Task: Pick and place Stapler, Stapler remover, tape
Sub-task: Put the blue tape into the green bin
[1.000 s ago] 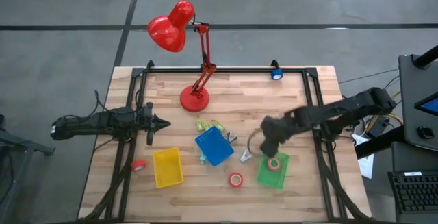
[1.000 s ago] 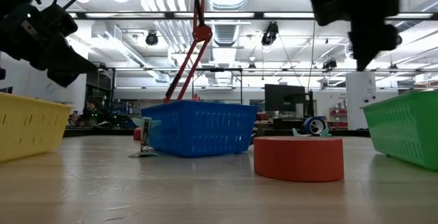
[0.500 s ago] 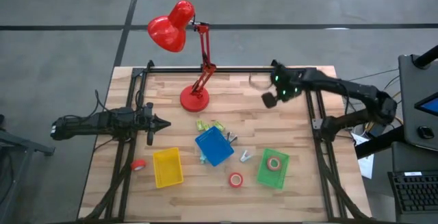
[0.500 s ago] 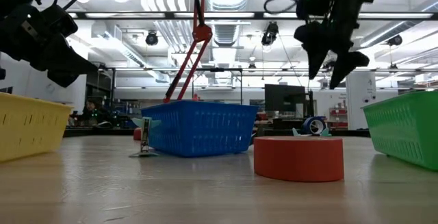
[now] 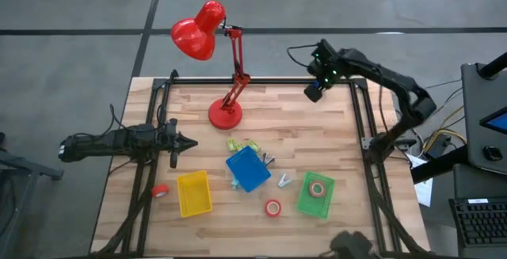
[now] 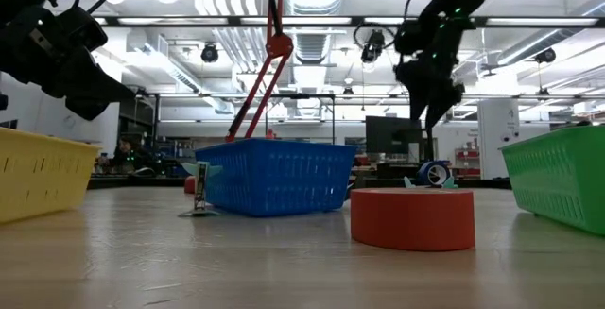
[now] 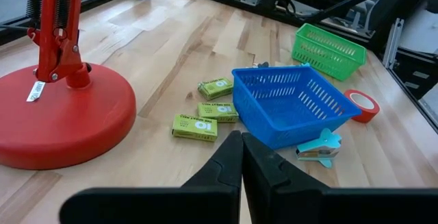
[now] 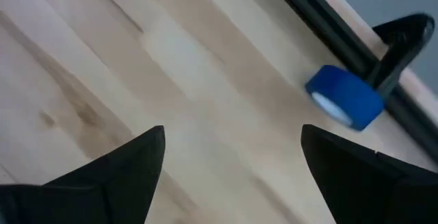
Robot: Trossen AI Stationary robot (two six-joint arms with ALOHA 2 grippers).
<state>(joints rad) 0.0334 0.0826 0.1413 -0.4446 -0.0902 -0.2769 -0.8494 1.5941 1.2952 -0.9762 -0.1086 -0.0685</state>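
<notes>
The right gripper [image 5: 314, 93] hangs over the far right part of the table [image 5: 333, 144], its fingers [image 8: 123, 166] spread wide with nothing between them. Just beyond it, against the black rail at the far edge, lies a blue roll of tape [image 8: 344, 103], apart from the fingers.

Nearer, toward the right, a green tray [image 5: 315, 195] holds a red-rimmed roll of tape [image 5: 317, 188]. A second red roll [image 5: 272, 207] lies on the wood just left of that tray. A blue tray [image 5: 247, 169] stands near the middle, with a small teal staple remover [image 7: 319, 147] beside it on the side toward the green tray, and three small green boxes [image 7: 209, 109] on its far side. A yellow tray [image 5: 193, 193] sits to the left, and a third red roll [image 5: 160, 190] lies just left of it.

A red desk lamp [image 5: 225, 113] stands on its round base at the far middle.

The left gripper [image 5: 187, 142] waits at the left side of the table, its fingers [image 7: 226, 162] pressed together and holding nothing.
</notes>
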